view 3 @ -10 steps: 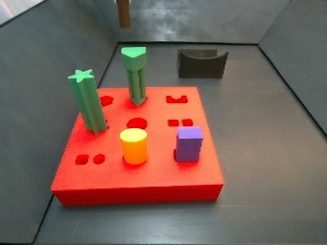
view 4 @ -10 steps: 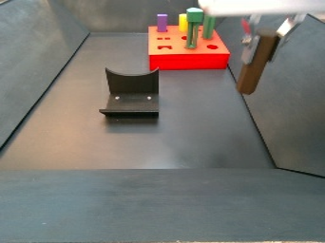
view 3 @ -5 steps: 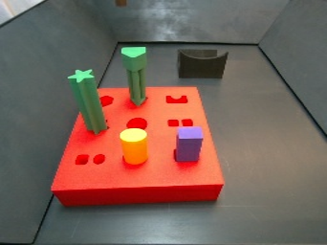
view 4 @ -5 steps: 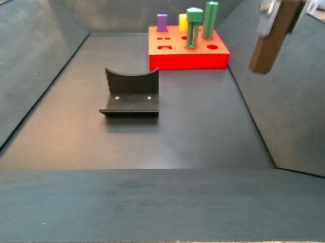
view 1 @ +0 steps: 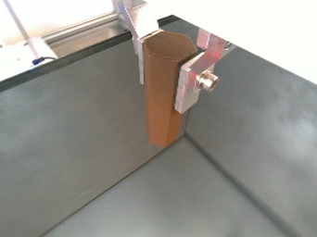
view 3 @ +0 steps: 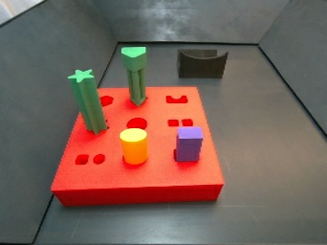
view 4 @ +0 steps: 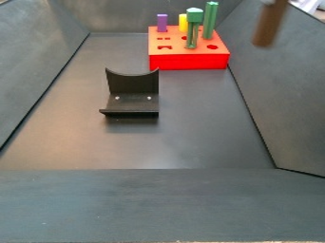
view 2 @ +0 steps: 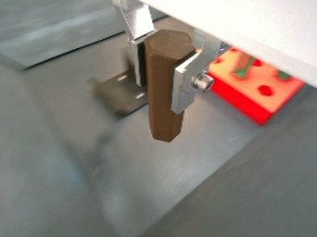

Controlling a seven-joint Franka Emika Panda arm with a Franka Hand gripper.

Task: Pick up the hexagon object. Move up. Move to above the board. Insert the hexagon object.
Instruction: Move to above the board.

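Observation:
The hexagon object (view 1: 158, 106) is a tall dark brown prism hanging upright in the air. My gripper (view 1: 165, 65) is shut on its upper part, with a silver finger (view 1: 192, 81) flat against each side. The same hold shows in both wrist views, gripper (view 2: 162, 72) on peg (view 2: 165, 111). In a side view only the blurred peg (view 4: 267, 24) shows at the upper right edge, high above the floor and to the right of the board (view 4: 188, 60). The red board (view 3: 141, 184) has shaped holes in its top; neither peg nor gripper shows in that side view.
On the board stand a green star-topped peg (view 3: 87, 100), a green triangular-topped peg (view 3: 134, 75), a yellow cylinder (view 3: 133, 146) and a purple block (view 3: 189, 144). The dark fixture (view 4: 129, 93) stands on the floor in front of the board. Grey walls enclose the floor.
The gripper has risen with the hexagon object. The peg climbed toward the top edge of one side view and left the top of the other.

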